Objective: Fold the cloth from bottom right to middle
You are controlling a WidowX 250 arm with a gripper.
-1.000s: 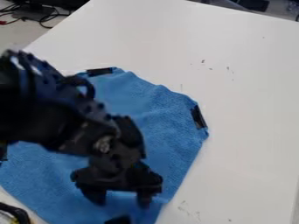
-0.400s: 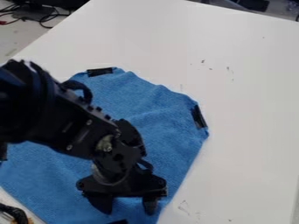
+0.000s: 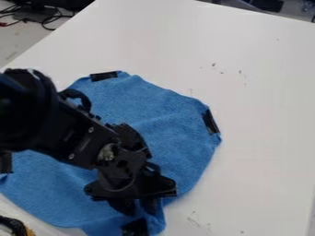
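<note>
Cables point(image 3: 48, 19): tangled upper left, beyond the white table point(image 3: 265, 115).
Cloth point(image 3: 178, 133): there, blue, dark strips point(image 3: 210, 121) round its edge, arm point(image 3: 67, 131) hanging across.
Claw point(image 3: 139, 212): down at the near edge, nearly closed, pinching gathered cloth!

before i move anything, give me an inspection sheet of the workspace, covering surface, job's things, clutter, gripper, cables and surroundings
surface: white table, small dark marks and faint scuffs right of the cloth
job's things: blue cloth, black patches at its edges, bunched near the bottom, partly hidden by the arm
clutter: dark item with a yellowish part at the lower left corner, too cut off to identify
gripper: black gripper low over the cloth's lower part, fingers close together, apparently pinching it
cables: black and red cables beyond the table, upper left
surroundings: dark objects past the far edge, unclear
</note>
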